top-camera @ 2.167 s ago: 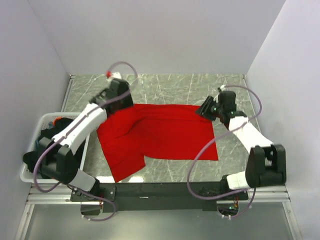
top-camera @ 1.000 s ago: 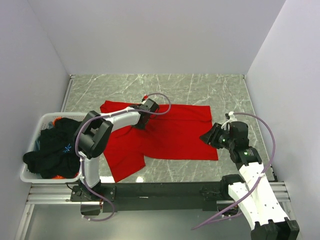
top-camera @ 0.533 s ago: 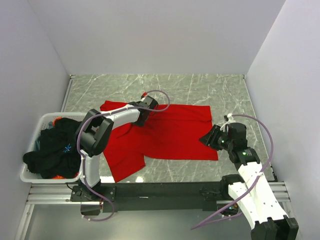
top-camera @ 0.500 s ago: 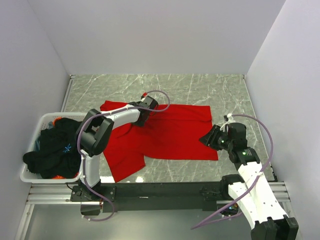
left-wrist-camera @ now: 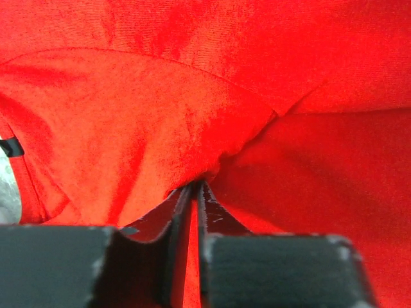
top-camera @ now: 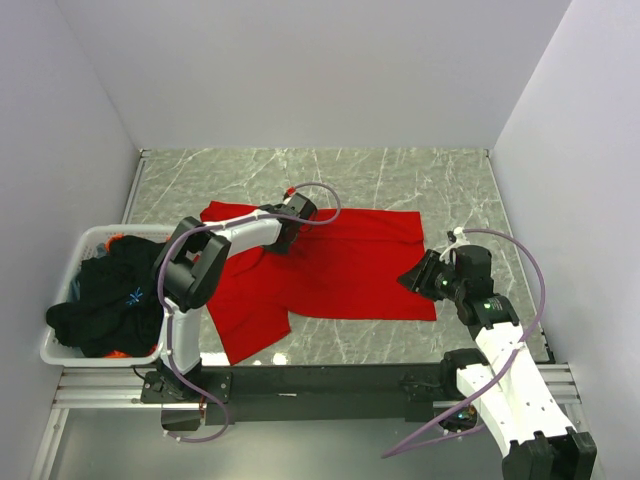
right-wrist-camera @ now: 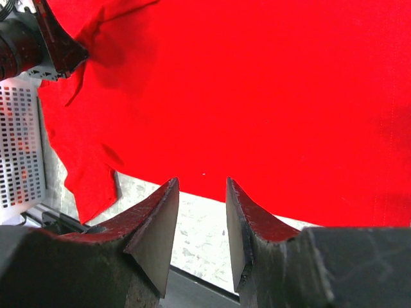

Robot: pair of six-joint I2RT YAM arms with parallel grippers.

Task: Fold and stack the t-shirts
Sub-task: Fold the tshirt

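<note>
**Left pinches the red shirt, right stands open**

My left gripper (left-wrist-camera: 196,187) is closed on a raised pucker of the red t-shirt (top-camera: 340,270). In the left wrist view my two dark fingers (left-wrist-camera: 168,212) stand almost together with a thin strip of red cloth between them. The fabric gathers into creases at their tips. From above, this grip sits near the shirt's far edge, left of its middle.

The shirt lies spread on the marble table (top-camera: 400,180), with one part reaching toward the near left.

My right gripper (right-wrist-camera: 200,187) hangs just over the shirt's near right hem. Its jaws are apart with nothing between them, and bare table shows through the gap.

At the table's left edge, the white basket (top-camera: 62,352) holds a heap of black t-shirts (top-camera: 100,300). It stands just beside the red shirt and well apart from my right arm.
</note>
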